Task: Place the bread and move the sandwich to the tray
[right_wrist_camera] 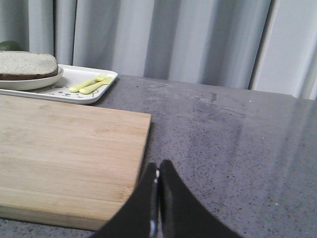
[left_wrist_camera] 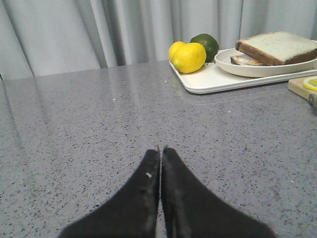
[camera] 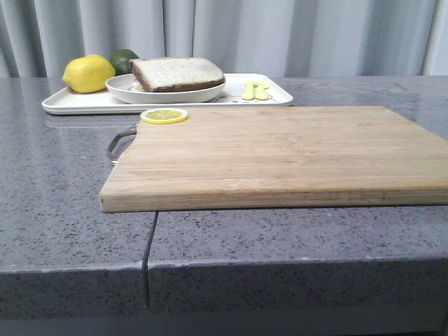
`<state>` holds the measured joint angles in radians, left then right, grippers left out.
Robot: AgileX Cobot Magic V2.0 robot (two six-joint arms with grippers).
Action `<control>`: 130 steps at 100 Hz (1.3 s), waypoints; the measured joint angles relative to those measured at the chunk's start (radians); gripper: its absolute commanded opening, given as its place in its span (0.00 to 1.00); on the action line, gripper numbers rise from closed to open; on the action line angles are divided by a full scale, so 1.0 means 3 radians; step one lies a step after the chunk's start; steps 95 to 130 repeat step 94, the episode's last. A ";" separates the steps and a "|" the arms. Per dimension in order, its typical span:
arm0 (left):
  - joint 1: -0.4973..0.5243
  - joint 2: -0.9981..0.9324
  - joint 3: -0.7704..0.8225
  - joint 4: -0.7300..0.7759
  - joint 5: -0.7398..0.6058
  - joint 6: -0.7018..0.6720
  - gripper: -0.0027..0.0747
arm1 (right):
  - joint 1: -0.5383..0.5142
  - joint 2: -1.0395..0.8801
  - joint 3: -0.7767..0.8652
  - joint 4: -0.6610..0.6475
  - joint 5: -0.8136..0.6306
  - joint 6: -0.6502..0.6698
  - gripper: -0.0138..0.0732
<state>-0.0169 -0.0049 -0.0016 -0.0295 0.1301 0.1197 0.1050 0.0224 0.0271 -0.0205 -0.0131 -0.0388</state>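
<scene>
Backdrop: grey curtains are hanging behind a speckled grey counter (camera: 63, 231) in every view.
Front, board: a wooden board (camera: 280, 157) is lying mid-counter, bare but for a lemon slice (camera: 164, 116) at its far left corner, so it looks like the spent work spot.
Front, sandwich: the sandwich (camera: 176, 73) is sitting on its plate (camera: 140, 93), and the plate is resting on the tray (camera: 70, 103) at far left, so the move looks done.
Front, axis: its long side is running left to right, top slice lying flat, crust facing near.
Front, fruit: a lemon (camera: 89, 73) and lime (camera: 124, 59) are crowding the tray's left end.
Left wrist: the left gripper (left_wrist_camera: 161, 148) is resting clenched on nothing, low over bare counter, well apart from the tray, probably parked.
Right wrist: the right gripper (right_wrist_camera: 158, 171) is likewise pinched shut and empty, just beside the board's right edge; yellow cutlery (right_wrist_camera: 91, 84) is lying on the tray's right end.
</scene>
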 measured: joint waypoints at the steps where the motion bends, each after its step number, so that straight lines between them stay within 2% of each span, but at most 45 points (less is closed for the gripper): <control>1: 0.0000 0.0000 0.0000 0.0000 0.0000 0.0000 0.01 | 0.0000 0.0000 0.0000 0.0000 0.0000 0.0000 0.08; 130: 0.0000 0.0000 0.0000 0.0000 0.0000 0.0000 0.01 | 0.0000 0.0000 0.0000 0.0000 0.0096 0.0005 0.08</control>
